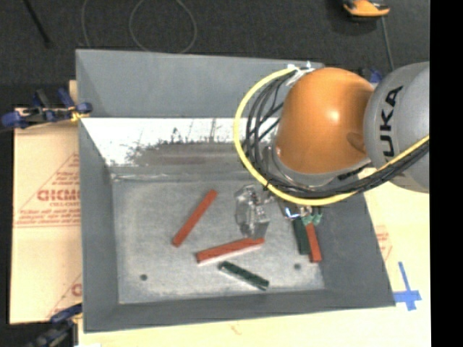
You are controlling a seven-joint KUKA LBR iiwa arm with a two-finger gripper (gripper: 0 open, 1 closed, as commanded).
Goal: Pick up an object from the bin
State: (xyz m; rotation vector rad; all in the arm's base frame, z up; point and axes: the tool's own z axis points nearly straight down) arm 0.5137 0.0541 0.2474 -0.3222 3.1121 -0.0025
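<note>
Nearest to us is the rounded orange cover (324, 121) on the robot's wrist, standing high over the right half of the bin. The grey metal bin (159, 85) is the largest thing we see, with sloping walls and a flat speckled floor. From the right reaches the grey arm (396, 132), and a bundle of yellow and black cables (241, 136) loops round the left side of the cover.

Below the cover the tool (252, 212) hangs down over the middle of the floor; we cannot tell whether it is open or closed. Its lower end is just beside the right end of a long flat red bar (230, 251) with a pale lower edge. This bar lies nearly level in the middle of the floor, toward the front. Whether tool and bar touch we cannot tell.

Left of the tool a slanted red stick (194, 217) lies apart from the bar, its upper end toward the tool. Just in front of the long bar lies a dark green stick (244, 275), near the front wall. Right of the tool, partly under the cables, a short green stick (300, 236) and a short red stick (314, 244) lie side by side.
</note>
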